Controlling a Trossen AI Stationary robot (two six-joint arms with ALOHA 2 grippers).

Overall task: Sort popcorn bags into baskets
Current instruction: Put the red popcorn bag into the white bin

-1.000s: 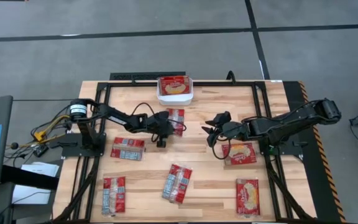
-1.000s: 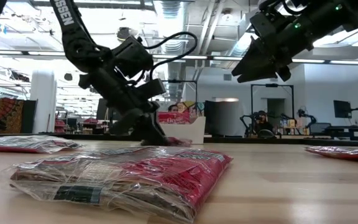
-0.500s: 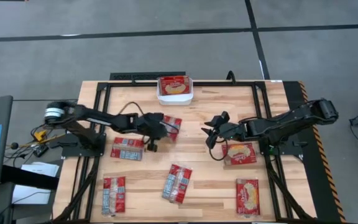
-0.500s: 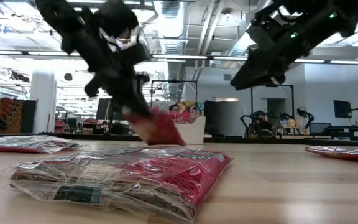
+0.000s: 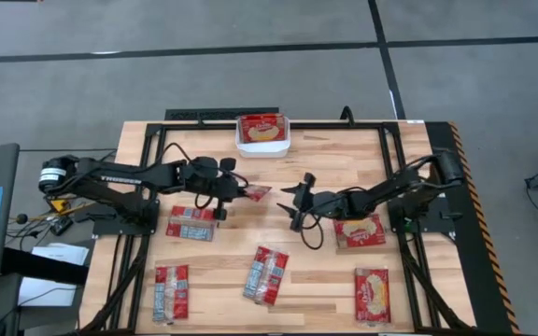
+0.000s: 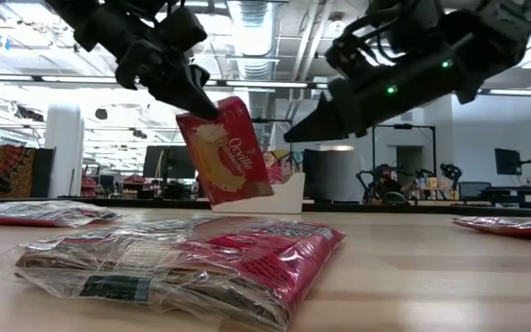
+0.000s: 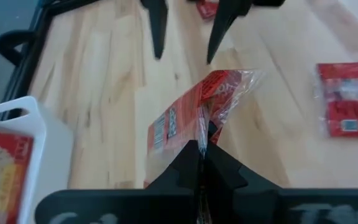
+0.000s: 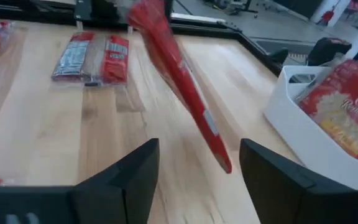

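My left gripper (image 5: pixel 234 189) is shut on the edge of a red popcorn bag (image 5: pixel 256 193) and holds it off the table near the middle. The same bag (image 6: pixel 226 152) hangs tilted in the low view and stands edge-on in the right wrist view. My right gripper (image 5: pixel 290 205) is open just right of the bag, its fingers pointing at it without touching; the bag (image 8: pixel 179 74) hangs ahead of them. The white basket (image 5: pixel 262 146) at the table's back middle holds one bag (image 5: pixel 261 130).
Several other bags lie flat on the wooden table: one below the left gripper (image 5: pixel 191 224), two along the front (image 5: pixel 171 291) (image 5: pixel 266 274), two on the right (image 5: pixel 358 231) (image 5: pixel 373 293). Black frame rails run along the table edges (image 5: pixel 148 271).
The left gripper has lifted its bag off the table and turned it on edge. The right gripper has moved left toward the bag and opened wider.
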